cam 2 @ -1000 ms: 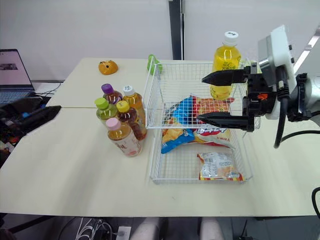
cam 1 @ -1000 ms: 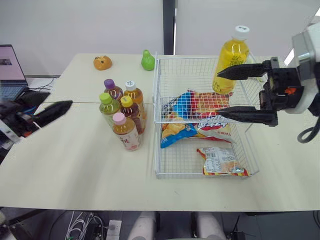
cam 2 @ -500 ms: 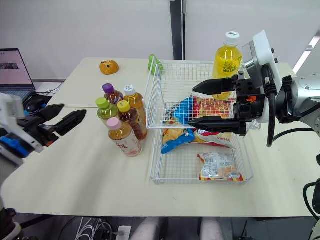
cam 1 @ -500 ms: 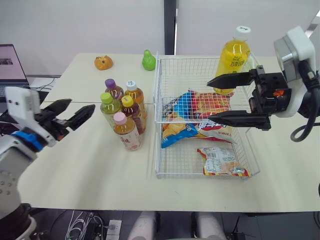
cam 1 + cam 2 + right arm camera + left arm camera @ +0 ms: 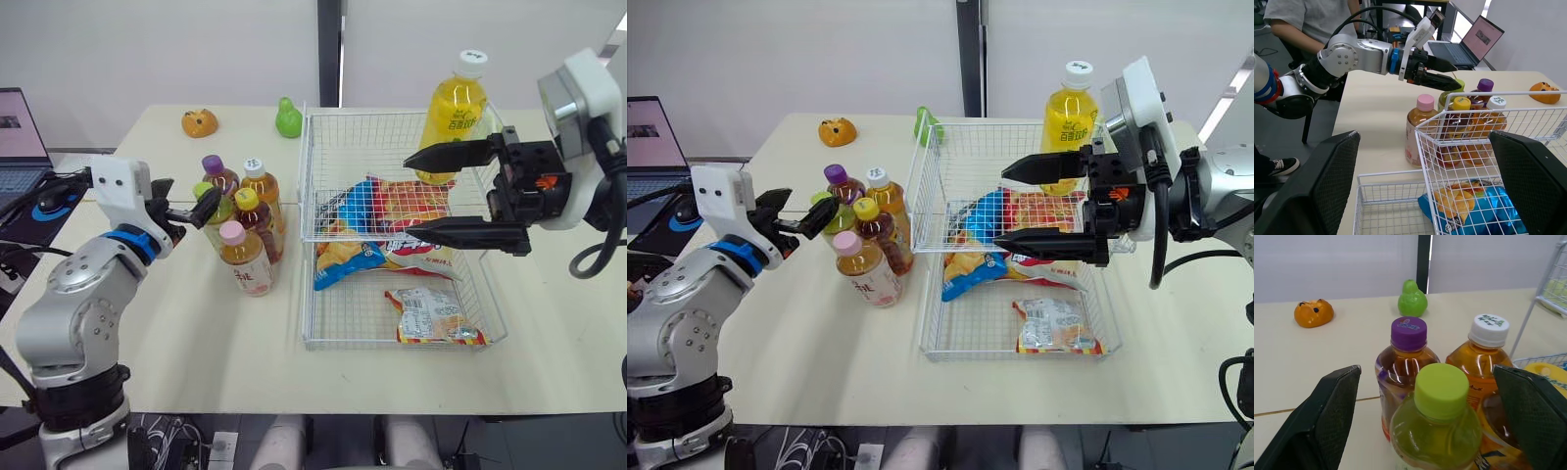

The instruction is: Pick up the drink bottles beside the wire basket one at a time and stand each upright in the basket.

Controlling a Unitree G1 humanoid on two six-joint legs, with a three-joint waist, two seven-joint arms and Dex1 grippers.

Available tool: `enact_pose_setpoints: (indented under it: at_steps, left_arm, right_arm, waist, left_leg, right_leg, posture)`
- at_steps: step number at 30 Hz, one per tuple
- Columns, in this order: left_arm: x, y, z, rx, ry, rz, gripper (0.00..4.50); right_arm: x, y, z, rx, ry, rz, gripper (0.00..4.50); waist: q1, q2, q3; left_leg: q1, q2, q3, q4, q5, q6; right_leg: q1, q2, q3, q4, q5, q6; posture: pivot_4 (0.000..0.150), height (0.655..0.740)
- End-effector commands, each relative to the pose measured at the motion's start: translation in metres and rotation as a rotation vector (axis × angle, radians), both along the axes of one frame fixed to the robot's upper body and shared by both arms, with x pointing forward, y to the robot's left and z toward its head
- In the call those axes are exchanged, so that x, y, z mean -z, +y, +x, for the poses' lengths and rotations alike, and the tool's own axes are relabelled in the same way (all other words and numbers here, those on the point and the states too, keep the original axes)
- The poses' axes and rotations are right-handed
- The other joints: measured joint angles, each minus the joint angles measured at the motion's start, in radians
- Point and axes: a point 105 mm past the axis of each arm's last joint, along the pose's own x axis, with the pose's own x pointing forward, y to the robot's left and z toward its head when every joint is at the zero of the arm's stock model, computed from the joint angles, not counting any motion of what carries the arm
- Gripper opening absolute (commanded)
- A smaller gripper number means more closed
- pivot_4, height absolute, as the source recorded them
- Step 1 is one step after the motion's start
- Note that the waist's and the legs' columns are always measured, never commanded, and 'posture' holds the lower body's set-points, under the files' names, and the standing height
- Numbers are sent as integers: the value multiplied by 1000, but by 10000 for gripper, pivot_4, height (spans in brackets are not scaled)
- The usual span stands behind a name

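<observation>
Several small drink bottles stand in a cluster left of the wire basket (image 5: 309, 245): purple cap (image 5: 214, 164), white cap (image 5: 255, 165), green cap (image 5: 1442, 384), yellow cap (image 5: 247, 199), pink cap (image 5: 232, 232). My left gripper (image 5: 191, 198) is open at cap height, its fingertips just short of the green-capped bottle without touching it. A large yellow bottle (image 5: 456, 113) stands upright at the basket's far right corner. Over the basket's middle hovers my right gripper (image 5: 408, 196), open wide and holding nothing.
Snack bags (image 5: 392, 211) and a small packet (image 5: 431, 315) lie in the basket. An orange toy (image 5: 200, 122) and a green pear toy (image 5: 288, 117) sit at the table's far side. A laptop (image 5: 20, 137) is at the left; a seated person (image 5: 1312, 14) is on the near side of the table.
My left arm has swung in from the left edge to the bottle cluster, and its fingers are now just short of the green-capped bottle. The right gripper shifted slightly left, then held still.
</observation>
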Motion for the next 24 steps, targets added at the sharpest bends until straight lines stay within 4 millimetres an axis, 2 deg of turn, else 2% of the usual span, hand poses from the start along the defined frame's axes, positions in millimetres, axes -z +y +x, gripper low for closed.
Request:
enact_pose_setpoints:
  at_steps: [1, 8, 11, 16, 19, 24]
  left_arm:
    - [-10, -4, 5, 2, -50, 17, 44705]
    - [-7, -9, 14, 11, -38, 17, 44705]
    - [-6, -13, 19, 23, -33, 19, 38610]
    - [-4, -16, 22, 28, -22, 21, 21861]
    - [-1, -15, 20, 31, -20, 21, 13734]
    - [-1, -12, 13, 34, -24, 26, 13943]
  right_arm:
    - [-12, 0, -6, -2, -60, 15, 45000]
    - [-13, 0, -6, 0, -60, 17, 45000]
    - [-12, 0, -6, 2, -60, 17, 45000]
    - [-13, -1, -6, 5, -63, 17, 45000]
    - [-13, -2, -7, 9, -65, 16, 45000]
    - [-14, -3, -7, 15, -69, 15, 45000]
  waist:
    - [0, 0, 0]
    - [-1, 0, 0]
    - [0, 0, 0]
    - [-1, 0, 0]
    - [-2, 0, 0]
    - [-2, 0, 0]
  left_leg:
    - [0, 0, 0, 0, 0, 0]
    - [0, 0, 0, 0, 0, 0]
    - [0, 0, 0, 0, 0, 0]
    - [0, 0, 0, 0, 0, 0]
    - [0, 0, 0, 0, 0, 0]
    - [0, 0, 0, 0, 0, 0]
  right_leg:
    - [0, 0, 0, 0, 0, 0]
    - [0, 0, 0, 0, 0, 0]
    - [0, 0, 0, 0, 0, 0]
    - [0, 0, 0, 0, 0, 0]
    - [0, 0, 0, 0, 0, 0]
    - [0, 0, 0, -1, 0, 0]
  posture:
    - [1500, 7400]
    - [1500, 7400]
    - [1500, 7400]
    - [1500, 7400]
    - [1500, 7400]
    - [1500, 7400]
